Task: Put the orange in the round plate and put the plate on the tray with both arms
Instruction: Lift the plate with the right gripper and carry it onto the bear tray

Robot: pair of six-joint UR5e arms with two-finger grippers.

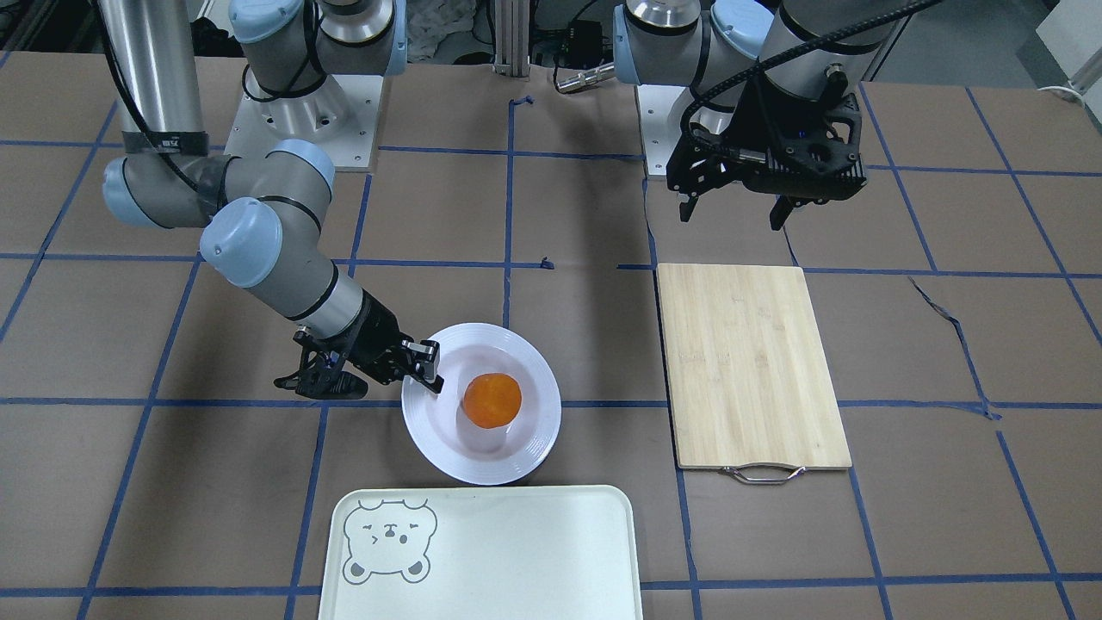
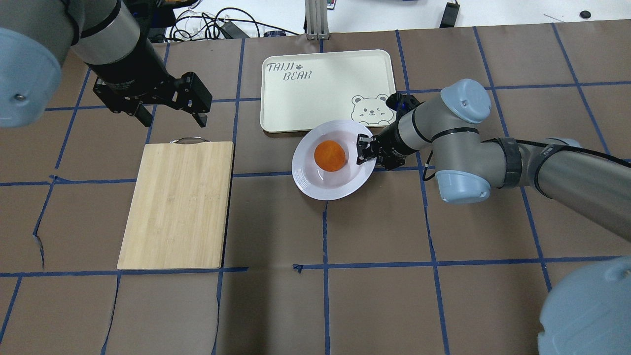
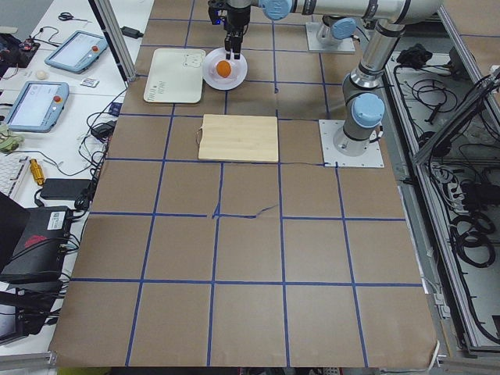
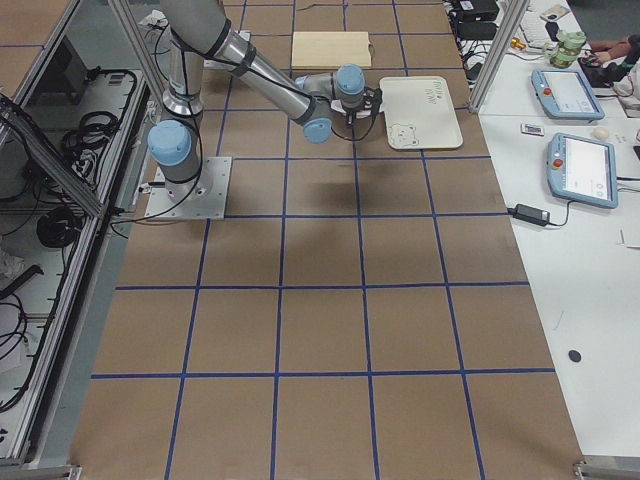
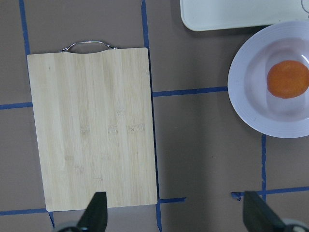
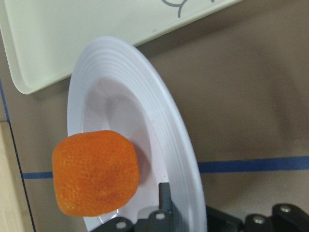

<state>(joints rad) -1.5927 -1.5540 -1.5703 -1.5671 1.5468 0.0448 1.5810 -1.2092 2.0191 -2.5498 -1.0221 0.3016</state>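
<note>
Your right gripper (image 2: pixel 363 150) pinches the rim of the plate (image 2: pixel 315 190), orange (image 2: pixel 330 156) in its middle, just beside the tray's (image 2: pixel 320 98) bear corner; your left gripper (image 2: pixel 172 117) hangs wide open, empty, high above the cutting board

Camera positions:
- Front-facing: across the table (image 1: pixel 568 327), looking steeply down.
- Overhead: from the opposite side, looking forward and down. It shares the round plate (image 1: pixel 538 430), tray (image 1: pixel 516 551) and cutting board (image 1: pixel 749 362) with the front view.
- Side views: at the table ends, distant, taking in the whole table.
- Left wrist: straight down, well above the cutting board.
- Right wrist: very close, at the round plate's rim.
</note>
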